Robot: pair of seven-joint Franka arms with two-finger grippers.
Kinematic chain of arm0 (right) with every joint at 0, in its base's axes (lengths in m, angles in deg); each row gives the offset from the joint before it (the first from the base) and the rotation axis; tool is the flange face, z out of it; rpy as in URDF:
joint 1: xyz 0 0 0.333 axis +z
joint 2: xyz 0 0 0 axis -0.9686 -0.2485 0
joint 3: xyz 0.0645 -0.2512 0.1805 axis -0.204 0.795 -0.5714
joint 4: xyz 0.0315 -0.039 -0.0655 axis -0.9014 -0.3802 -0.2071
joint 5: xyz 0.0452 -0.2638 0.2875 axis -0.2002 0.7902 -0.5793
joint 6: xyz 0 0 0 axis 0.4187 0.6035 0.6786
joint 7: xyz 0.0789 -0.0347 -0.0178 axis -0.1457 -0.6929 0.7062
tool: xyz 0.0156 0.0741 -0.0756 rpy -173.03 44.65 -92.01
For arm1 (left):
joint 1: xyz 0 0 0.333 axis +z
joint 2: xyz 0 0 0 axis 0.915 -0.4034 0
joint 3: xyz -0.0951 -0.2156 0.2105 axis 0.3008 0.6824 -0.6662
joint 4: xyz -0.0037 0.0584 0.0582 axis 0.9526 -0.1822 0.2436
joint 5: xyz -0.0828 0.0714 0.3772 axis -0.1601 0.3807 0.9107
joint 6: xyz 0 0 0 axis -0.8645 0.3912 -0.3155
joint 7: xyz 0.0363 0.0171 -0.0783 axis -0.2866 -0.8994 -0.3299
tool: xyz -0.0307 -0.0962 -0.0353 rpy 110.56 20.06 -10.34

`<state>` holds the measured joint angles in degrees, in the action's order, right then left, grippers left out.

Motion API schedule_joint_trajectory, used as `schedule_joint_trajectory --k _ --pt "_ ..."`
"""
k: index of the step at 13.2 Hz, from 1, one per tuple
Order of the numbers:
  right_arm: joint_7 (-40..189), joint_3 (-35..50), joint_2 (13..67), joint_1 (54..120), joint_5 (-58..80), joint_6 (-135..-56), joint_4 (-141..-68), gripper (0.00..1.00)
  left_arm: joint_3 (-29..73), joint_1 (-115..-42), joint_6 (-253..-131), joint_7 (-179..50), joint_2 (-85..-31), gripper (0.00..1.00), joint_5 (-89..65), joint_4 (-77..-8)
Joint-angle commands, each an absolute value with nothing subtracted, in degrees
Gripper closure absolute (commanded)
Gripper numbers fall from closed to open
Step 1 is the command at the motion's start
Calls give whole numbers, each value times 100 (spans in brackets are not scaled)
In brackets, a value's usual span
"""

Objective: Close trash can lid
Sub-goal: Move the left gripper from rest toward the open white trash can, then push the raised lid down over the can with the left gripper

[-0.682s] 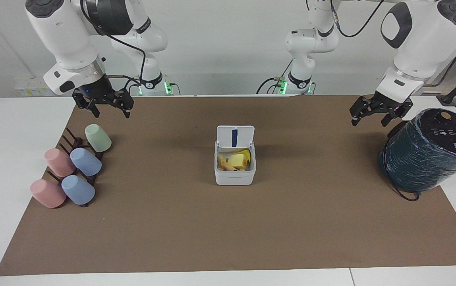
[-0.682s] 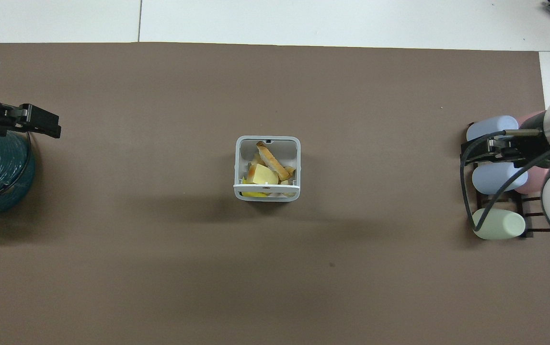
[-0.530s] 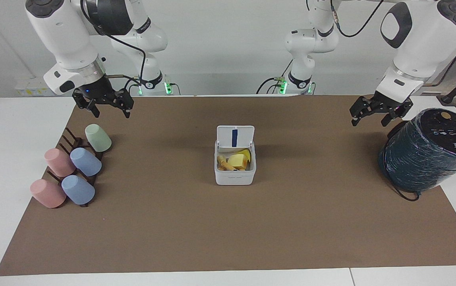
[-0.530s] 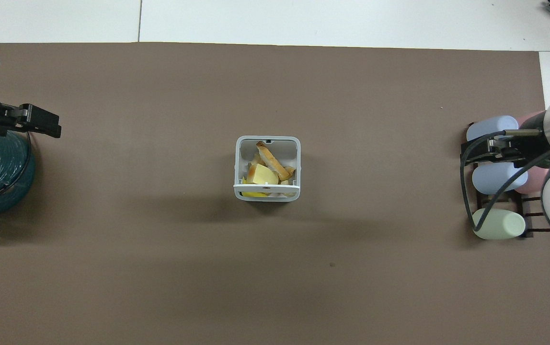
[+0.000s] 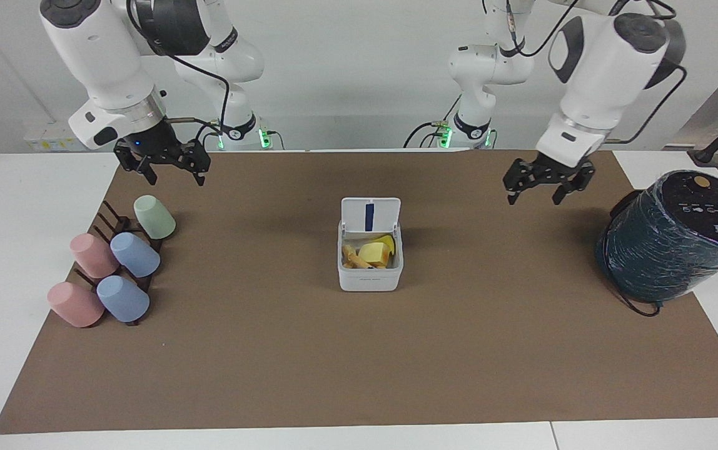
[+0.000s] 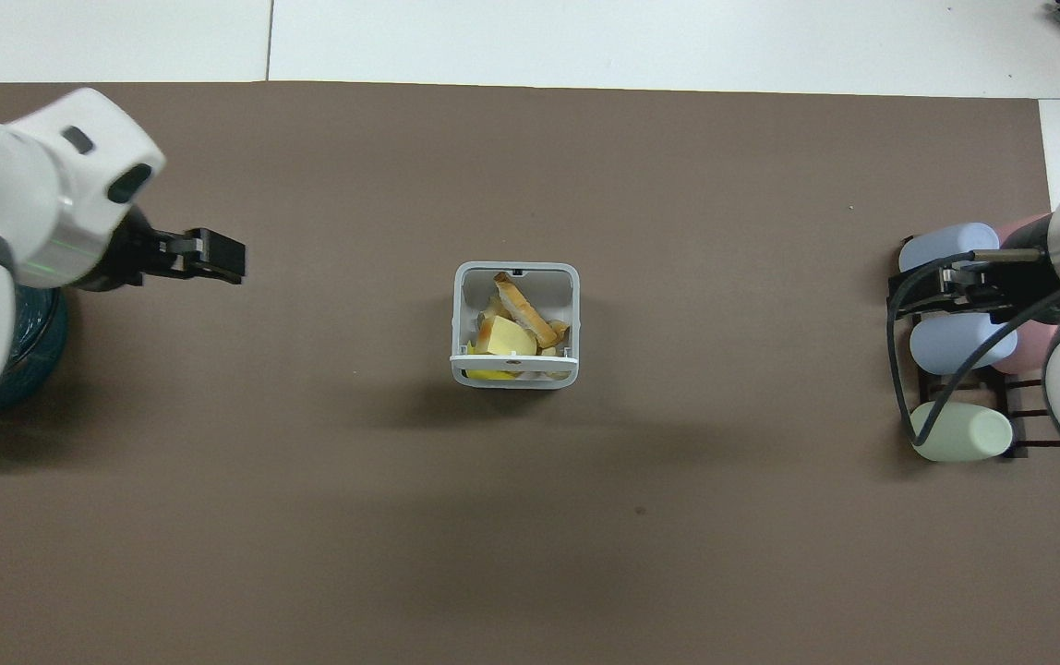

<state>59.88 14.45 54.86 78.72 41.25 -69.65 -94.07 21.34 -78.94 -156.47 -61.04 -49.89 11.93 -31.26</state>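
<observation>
The small white trash can (image 5: 369, 279) stands in the middle of the brown mat, with yellow and tan scraps inside. Its lid (image 5: 370, 215) stands upright on the side nearer the robots, with the blue strip on its underside showing. In the overhead view the trash can (image 6: 514, 272) is open and the lid (image 6: 513, 358) shows edge-on. My left gripper (image 5: 534, 199) is open and empty, up in the air over bare mat between the trash can and the dark cylinder; it also shows in the overhead view (image 6: 233, 262). My right gripper (image 5: 176, 180) is open and empty, waiting over the cup rack (image 6: 920, 294).
A large dark wrapped cylinder (image 5: 672, 240) stands at the left arm's end of the table. A dark rack holds several pastel cups at the right arm's end, among them a green cup (image 5: 154, 217) and a blue cup (image 5: 135, 254).
My left arm has swung away from the dark cylinder toward the trash can, gripper still open. The right arm, the trash can and the lid have not moved.
</observation>
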Motion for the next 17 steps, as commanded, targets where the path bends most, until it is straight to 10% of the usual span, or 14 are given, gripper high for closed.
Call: schedule_joint_trajectory --k 1,8,17 --pt "5955 1488 5577 7895 4040 -6962 -9514 0 2056 -8403 -16249 -6630 -4252 22 1156 -4416" --pt "5955 1488 5577 7895 4032 -6962 -9514 0 2056 -9889 -16952 -8141 -4119 87 1103 -5165" --pt "5955 1488 5577 7895 4040 -6962 -9514 0 2056 -10304 -19350 -9031 -4848 91 797 -5412"
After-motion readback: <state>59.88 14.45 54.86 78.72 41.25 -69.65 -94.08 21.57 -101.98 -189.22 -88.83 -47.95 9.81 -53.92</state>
